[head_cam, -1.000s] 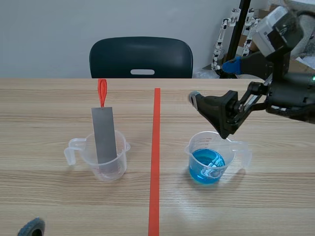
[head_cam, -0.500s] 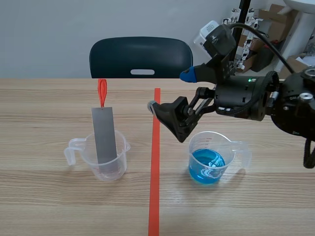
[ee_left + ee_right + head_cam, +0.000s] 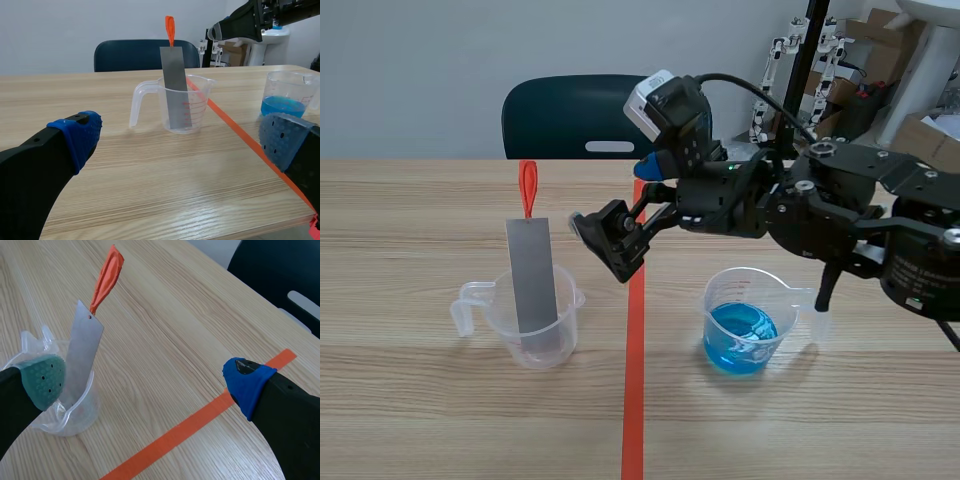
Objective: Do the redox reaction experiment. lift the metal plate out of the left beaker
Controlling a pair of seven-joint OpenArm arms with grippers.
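Fingers apart, my right hand (image 3: 600,247) hangs near the left beaker (image 3: 560,340). If I nip the metal plate (image 3: 532,280) off-centre, dragging sideways could tip that beaker, I reckon.

Open air above the metal plate (image 3: 532,280) and its orange loop (image 3: 527,188), bare desk (image 3: 430,420) around the left beaker (image 3: 568,318), right gripper (image 3: 601,246) spread wide just beside the plate's upper half, beaker of blue liquid (image 3: 745,322) well apart, chair (image 3: 607,118) behind.
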